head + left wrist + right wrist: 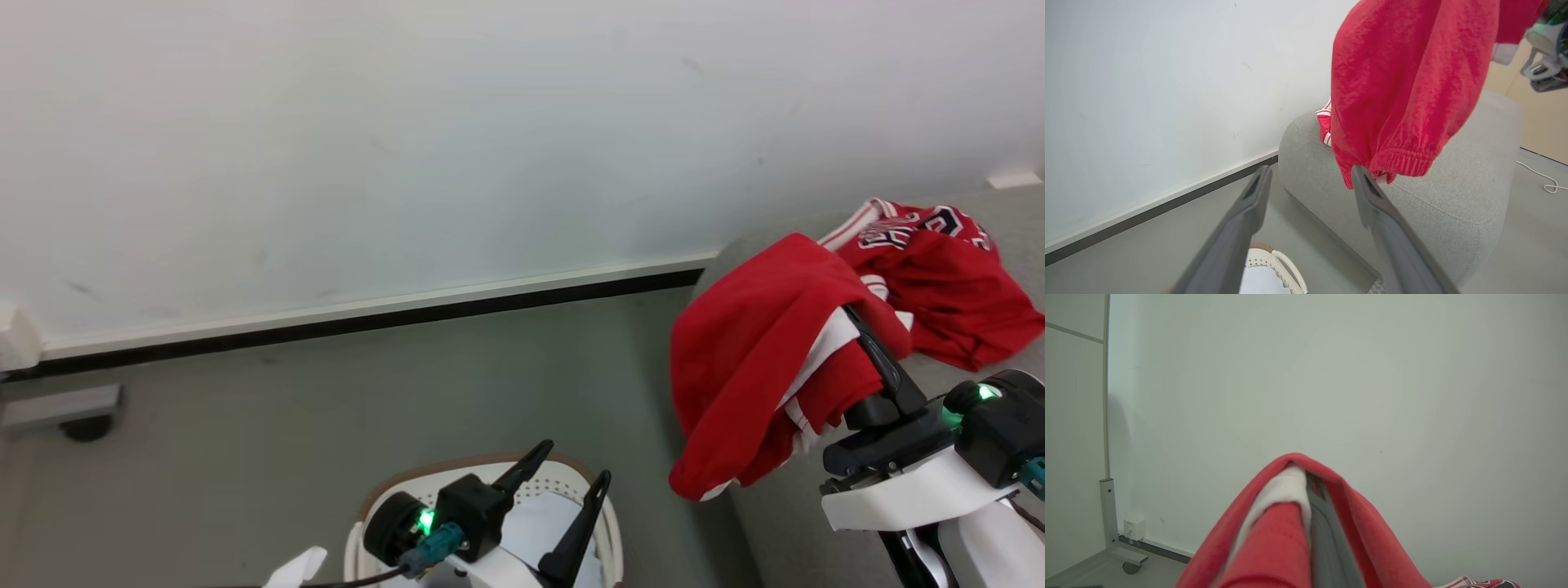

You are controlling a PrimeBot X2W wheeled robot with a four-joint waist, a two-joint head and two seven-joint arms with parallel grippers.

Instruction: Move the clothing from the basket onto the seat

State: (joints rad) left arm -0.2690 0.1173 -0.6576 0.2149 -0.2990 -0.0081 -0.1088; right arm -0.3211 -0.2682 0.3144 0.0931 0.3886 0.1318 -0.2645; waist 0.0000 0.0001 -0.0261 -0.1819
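Two garments are out of the basket (392, 486), but only one of them lies safely. At the left, the left end effector (575, 460) hangs just above the basket with its fingers spread wide and nothing between them. Inside the basket we see a pale pad (531, 523) and no clothing. To the right, the red garment (743, 351) hangs in the air over the left part of the seat (775, 531), and only its left side reaches outside the seat's edge, above the floor. The right end effector (865, 335) is closed on it, and the cloth folds over the fingers like a hood. Further right, the jersey (939, 269) rests on the seat near its back edge.

We judge the main risk to be this: if the fingers open here, the cloth outside the edge may pull the whole garment down to the floor. The cloth over the fingers may also catch and be dragged back with the arm. In the left wrist view the hem is just beside one open finger, so a move of that arm could hook it.
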